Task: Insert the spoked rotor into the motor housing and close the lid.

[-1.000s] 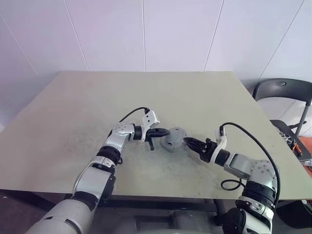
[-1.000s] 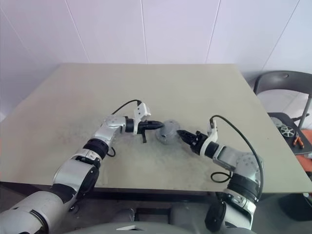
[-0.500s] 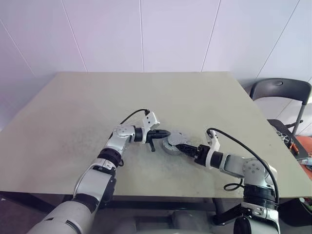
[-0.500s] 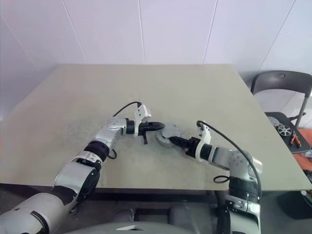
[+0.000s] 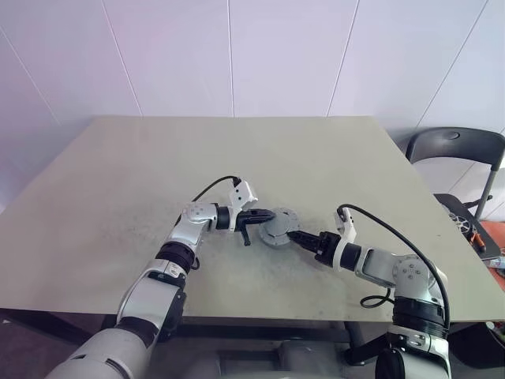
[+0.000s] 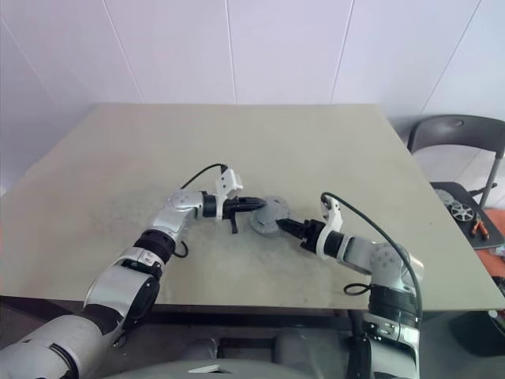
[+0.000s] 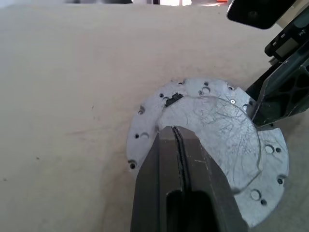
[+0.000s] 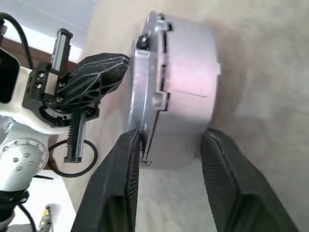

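Housing (image 5: 279,226), silver and round, is sitting on the table (image 5: 118,181) between the two pincers, with a flat flanged plate (image 7: 212,140) dotted with small holes facing up. The left gripper (image 7: 177,145) is lying over that plate with its fingers pressed together, tips touching the metal and hiding part of its face. The right gripper (image 8: 169,145) is reaching in from the opposite side, its fingers (image 8: 120,179) spread on either side of the housing's lower edge, one against the flange; whether they are actually squeezing it is hard to tell. Whatever sits inside the housing is covered. A dark chair (image 5: 454,146) is standing well beyond the right gripper, cut off by the frame edge.
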Motion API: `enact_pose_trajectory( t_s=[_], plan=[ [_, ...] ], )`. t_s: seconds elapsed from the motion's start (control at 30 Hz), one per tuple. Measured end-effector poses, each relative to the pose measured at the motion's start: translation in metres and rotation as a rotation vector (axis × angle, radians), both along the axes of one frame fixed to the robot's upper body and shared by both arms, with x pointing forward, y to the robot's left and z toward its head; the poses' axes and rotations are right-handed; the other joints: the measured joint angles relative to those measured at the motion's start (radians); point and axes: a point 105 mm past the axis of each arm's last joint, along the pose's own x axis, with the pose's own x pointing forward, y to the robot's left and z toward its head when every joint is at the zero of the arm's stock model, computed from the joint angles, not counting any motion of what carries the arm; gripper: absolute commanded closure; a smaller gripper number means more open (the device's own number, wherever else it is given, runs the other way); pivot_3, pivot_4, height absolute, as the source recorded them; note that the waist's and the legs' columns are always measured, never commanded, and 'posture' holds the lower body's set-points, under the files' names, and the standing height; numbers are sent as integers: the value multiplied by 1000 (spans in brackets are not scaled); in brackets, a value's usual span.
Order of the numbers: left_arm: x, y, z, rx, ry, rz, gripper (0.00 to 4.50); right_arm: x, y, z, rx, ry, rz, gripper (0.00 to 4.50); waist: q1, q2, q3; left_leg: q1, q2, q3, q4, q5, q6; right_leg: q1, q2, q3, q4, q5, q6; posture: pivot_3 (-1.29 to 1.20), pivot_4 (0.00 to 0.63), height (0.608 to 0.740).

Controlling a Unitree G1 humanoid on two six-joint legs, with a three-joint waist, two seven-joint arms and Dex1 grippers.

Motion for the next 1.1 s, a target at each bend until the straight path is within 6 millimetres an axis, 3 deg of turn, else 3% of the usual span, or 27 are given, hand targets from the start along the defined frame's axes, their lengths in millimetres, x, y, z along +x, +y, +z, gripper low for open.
enact_pose_trajectory(
  t_s=[0.03, 0.17, 0.33, 0.47, 0.6, 0.83, 0.97, 1.1],
  plan=[
    [0, 0, 0, -1, 1, 1, 4500, 0, 0, 0, 0, 1, 1, 2988, 0, 0, 0, 0, 0, 0, 0, 0, 0, 0, 0, 0, 0, 0, 0, 0, 0, 740],
    [1, 1, 2, -21, -5, 19, 4500, 0, 2, 1, 15, -5, 2, 3086, -1, 0, 0, 0, 0, 0, 1, 0, 0, 0, 0, 0, 0, 0, 0, 0, 0, 740],
    [16, 5, 12, -152, 45, 169, 4500, 1, 7, 3, 35, -17, 5, 3129, -3, 0, 0, 0, 0, 0, 1, 0, 0, -1, 0, 0, 0, 0, 0, 0, 0, 740],
    [43, 28, 31, -314, 133, 383, 4500, 0, 11, 5, 57, -24, 13, 3161, -5, 0, 1, -1, 0, -1, 0, 0, 0, -3, 1, 0, 1, 0, 0, 0, 0, 740],
    [53, 53, 41, -465, 238, 489, 4500, 1, 18, 5, 106, -18, -4, 3162, -8, 0, 1, -2, 0, -1, -3, 0, 1, -5, 1, -1, 0, 0, 0, 0, 0, 740],
    [35, 89, 31, -652, 421, 544, 4500, 16, 22, 4, 312, 43, -191, 3163, 3, 3, 3, -4, 0, -1, -9, 0, 1, -8, 0, 0, 0, 3, 4, 0, 0, 740],
    [15, 99, 20, -687, 484, 549, 4500, 32, 20, 22, 419, 1, -285, 3163, 6, 4, 5, -5, -1, -1, -9, 0, 1, -8, -1, 0, -1, 2, 4, 0, 0, 740],
    [11, 100, 32, -756, 487, 541, 4500, 41, 35, 42, 500, -49, -274, 3163, 5, 5, 5, -4, -1, -1, -9, 0, 1, -7, 0, 0, -1, 2, 4, 0, 0, 740]
  ],
)
